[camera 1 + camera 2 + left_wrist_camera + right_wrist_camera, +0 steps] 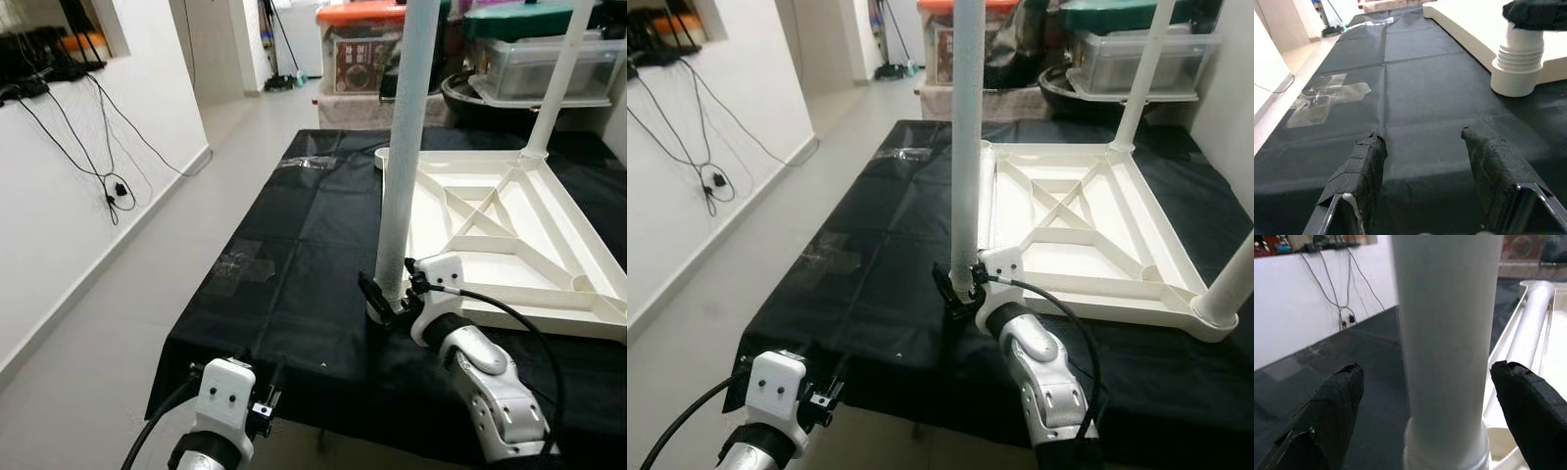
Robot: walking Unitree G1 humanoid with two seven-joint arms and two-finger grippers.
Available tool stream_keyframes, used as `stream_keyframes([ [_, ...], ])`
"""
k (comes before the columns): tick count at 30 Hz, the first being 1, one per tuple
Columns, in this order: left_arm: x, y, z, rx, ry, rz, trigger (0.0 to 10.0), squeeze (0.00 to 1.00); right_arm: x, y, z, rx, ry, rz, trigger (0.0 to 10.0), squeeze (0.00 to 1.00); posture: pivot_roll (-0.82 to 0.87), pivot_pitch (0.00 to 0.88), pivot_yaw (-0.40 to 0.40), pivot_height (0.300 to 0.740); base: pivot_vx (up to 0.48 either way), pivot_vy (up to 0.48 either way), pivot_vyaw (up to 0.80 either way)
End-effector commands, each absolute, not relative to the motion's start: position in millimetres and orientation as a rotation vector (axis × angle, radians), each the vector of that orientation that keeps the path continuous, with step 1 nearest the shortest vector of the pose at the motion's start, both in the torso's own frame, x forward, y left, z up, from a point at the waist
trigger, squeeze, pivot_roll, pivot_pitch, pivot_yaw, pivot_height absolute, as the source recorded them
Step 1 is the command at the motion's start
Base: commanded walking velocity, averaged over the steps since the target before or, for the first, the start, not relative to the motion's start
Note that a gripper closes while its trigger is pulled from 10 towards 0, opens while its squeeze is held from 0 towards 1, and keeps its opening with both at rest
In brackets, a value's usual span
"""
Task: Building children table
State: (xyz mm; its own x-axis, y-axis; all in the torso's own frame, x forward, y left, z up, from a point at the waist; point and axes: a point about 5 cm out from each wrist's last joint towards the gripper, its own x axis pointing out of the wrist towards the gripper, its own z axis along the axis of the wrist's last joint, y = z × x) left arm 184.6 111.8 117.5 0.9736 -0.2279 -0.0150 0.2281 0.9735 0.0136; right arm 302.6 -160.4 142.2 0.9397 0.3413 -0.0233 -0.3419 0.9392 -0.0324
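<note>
Tabletop: the white plastic tabletop lay upside down on the black-covered surface, its ribbed underside facing up, towards the right side of the surface.
Near leg: a tall white leg stood upright in the tabletop's near-left corner socket, which showed a ringed collar at its base.
Other legs: a second leg rose from the far corner; a third stood at the near-right corner.
Right gripper: the right gripper sat low at the foot of the near leg, its black fingers spread to either side of the tube with a gap on both sides, so open and around it, not clamped.
Left gripper: the left gripper sat low at the near-left edge of the surface, fingers apart and holding nothing, well apart from the tabletop.
Likely handling: the leg looked like a hollow, rigid plastic tube, probably light, with a smooth round wall that could slip or twist between padded fingers.
Where to hold: low, just above the collar, seemed best, since a grip high up would lever the long tube against its socket.
Risk: the tabletop seemed light enough to slide on the cloth if the leg were pushed sideways.
Background: storage boxes stood beyond the surface, and cables hung on the left wall.
</note>
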Motion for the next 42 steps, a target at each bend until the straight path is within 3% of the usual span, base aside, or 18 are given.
stream_keyframes([
  [1, 182, 111, 117, 0.023, 0.022, -0.237, 10.0, 0.0, 306, -163, 143, -0.049, 0.003, 0.334, 10.0, 0.0, -0.01, 0.063, 0.033, 0.74, 0.0, 0.0, 0.0],
  [16, 181, 110, 118, 0.026, 0.021, -0.245, 10.0, 0.0, 340, -166, 173, 0.01, -0.112, 0.383, 10.0, 0.0, -0.01, 0.075, 0.038, 0.74, 0.0, 0.0, 0.0],
  [24, 181, 110, 119, 0.029, 0.021, -0.245, 10.0, 0.0, 350, -166, 179, 0.004, -0.1, 0.588, 10.0, 0.0, -0.01, 0.077, 0.033, 0.74, 0.0, 0.0, 0.0],
  [33, 181, 110, 119, 0.033, 0.021, -0.243, 10.0, 0.0, 367, -180, 190, -0.052, -0.091, 0.679, 10.0, 0.0, 0.0, 0.074, 0.032, 0.74, 0.0, 0.0, 0.0],
  [42, 181, 110, 119, 0.036, 0.021, -0.245, 10.0, 0.0, 366, -179, 193, -0.065, -0.029, 0.896, 10.0, 0.0, 0.01, 0.077, 0.033, 0.74, 0.0, 0.0, 0.0],
])
